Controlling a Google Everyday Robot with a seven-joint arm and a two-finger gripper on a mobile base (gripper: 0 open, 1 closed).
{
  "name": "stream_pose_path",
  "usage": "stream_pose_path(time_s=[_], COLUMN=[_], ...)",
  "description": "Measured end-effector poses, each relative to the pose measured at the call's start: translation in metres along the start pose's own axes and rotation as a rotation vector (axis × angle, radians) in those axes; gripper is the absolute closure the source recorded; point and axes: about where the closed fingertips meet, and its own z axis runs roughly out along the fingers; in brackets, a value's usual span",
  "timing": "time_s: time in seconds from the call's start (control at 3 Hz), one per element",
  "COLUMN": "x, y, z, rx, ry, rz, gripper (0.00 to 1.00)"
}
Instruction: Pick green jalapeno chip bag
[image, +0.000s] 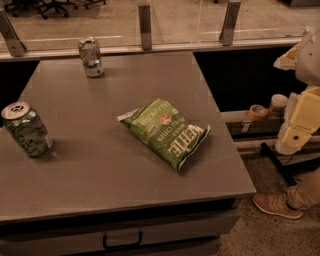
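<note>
The green jalapeno chip bag (166, 132) lies flat on the grey table (125, 190), a little right of the middle. It is turned diagonally, with white "KETTLE" lettering and white crimped ends showing. My gripper (296, 131) shows as pale blocky parts at the right edge of the view. It is off the table, well to the right of the bag and apart from it. Nothing is between it and the bag.
A green soda can (27, 130) stands at the table's left edge. A pale silver-green can (90, 57) stands at the back left. A glass railing (145, 25) runs behind the table. A person's shoe (276, 205) is on the floor at the right, near a low shelf with cups (277, 105).
</note>
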Motion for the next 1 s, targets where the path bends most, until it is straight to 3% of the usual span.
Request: stream_pose_path(time_s=[0.33,0.67,1.0], x=[0.000,-0.022,-0.057], y=[0.000,0.009,0.028], z=[0.000,0.002,0.025], rx=[0.000,0.003,-0.028], ry=[0.000,-0.033,-0.130], rz=[0.000,0.005,0.033], gripper=[0.00,0.00,0.00])
